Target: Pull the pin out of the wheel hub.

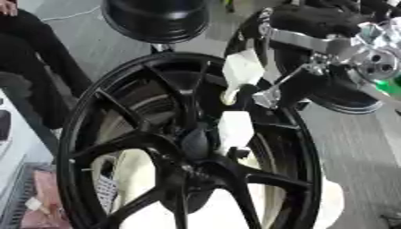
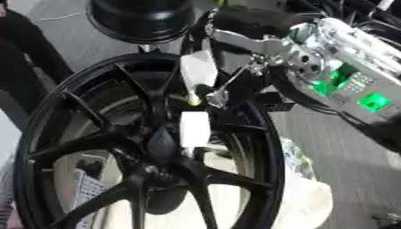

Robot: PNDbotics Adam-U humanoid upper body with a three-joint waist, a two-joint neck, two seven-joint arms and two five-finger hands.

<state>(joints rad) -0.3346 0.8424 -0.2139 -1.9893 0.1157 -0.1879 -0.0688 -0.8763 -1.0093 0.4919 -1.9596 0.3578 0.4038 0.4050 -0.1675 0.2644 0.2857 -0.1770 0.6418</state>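
Wheel (image 1: 141,147) lying flat, face up, black, many-spoked, filling most of the left and lower picture, rim running out of frame at the bottom. Hub (image 1: 192,145) sitting at the meeting of the spokes, near the middle of the left eye view. Pin not making itself out: hub centre dark, the lower white block standing beside it, nothing there clearly readable as a pin.

Right arm (image 2: 344,58) coming in from the upper right, silver bracket and joints showing, green lights glowing along its forearm in the right eye view. Right hand (image 1: 243,89) reaching down and leftward across the upper part of the wheel, toward the hub. Fingers (image 1: 241,69) pointing mostly leftward, black, holding one white block high over the spokes, another (image 1: 233,129) standing just beside the hub and seeming to touch it. Fingers looking curled around the upper block, thin silver linkages showing between them; whether anything is being pinched between lower block and hub not telling from either view.

Second dark wheel or tyre (image 1: 156,18) standing beyond, at the top, cut off by the upper edge. Dark tyre-like shape (image 1: 344,96) sitting behind the hand on the right, mostly hidden by arm. Left hand showing in neither view. Pale shapes showing through the spokes at the bottom, too blurred for naming.
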